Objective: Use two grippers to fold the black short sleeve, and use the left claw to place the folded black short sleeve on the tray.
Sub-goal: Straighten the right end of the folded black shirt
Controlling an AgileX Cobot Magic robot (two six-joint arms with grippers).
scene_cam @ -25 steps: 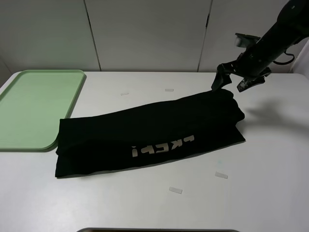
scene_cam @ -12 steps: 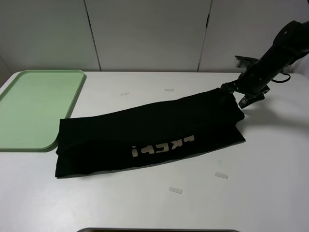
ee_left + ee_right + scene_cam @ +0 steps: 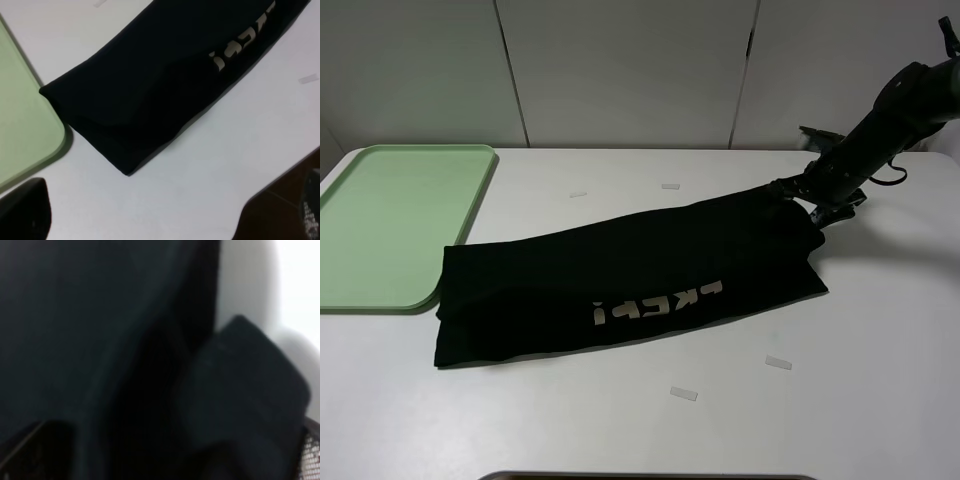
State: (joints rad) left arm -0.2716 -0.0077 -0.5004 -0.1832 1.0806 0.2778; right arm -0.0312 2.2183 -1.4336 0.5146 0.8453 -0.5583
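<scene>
The black short sleeve [image 3: 620, 275] lies folded into a long band across the white table, pale lettering facing up. My right gripper [image 3: 812, 198] is down at the band's far right corner with its jaws apart around the cloth edge. The right wrist view is filled with dark cloth [image 3: 90, 340] and both fingers [image 3: 250, 390] beside it. My left gripper [image 3: 150, 217] is open and empty. It hovers above the table near the shirt's left end [image 3: 150, 95] and is out of the exterior view. The green tray [image 3: 390, 220] lies at the far left, also in the left wrist view [image 3: 20, 115].
Small white tape strips lie on the table [image 3: 684, 394] [image 3: 778, 362] [image 3: 670, 186] [image 3: 578, 194]. A white panelled wall stands behind the table. A dark edge [image 3: 650, 477] shows at the table's front.
My right gripper has come down from above the table to the shirt's far right corner. The shirt and tray have not moved.
</scene>
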